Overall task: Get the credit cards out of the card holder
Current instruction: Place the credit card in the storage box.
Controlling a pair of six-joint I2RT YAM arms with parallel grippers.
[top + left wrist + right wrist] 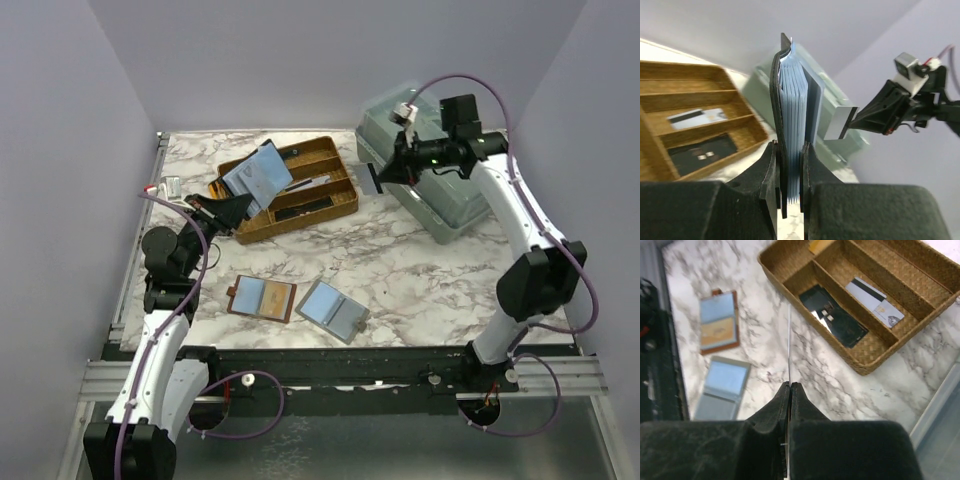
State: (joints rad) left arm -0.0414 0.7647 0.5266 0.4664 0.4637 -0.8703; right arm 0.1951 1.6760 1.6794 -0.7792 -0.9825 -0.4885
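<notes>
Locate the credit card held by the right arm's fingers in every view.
Top external: credit card, upper half, right of centre.
Left wrist: card right of centre, silvery face showing.
Right wrist: card edge-on, a thin line mid-frame.
Shared landmark: the woven tray.

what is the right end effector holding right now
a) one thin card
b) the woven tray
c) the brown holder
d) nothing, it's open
a: the right end effector is shut on a single thin credit card, which shows edge-on in its own wrist view and as a silvery rectangle in the left wrist view.
</notes>
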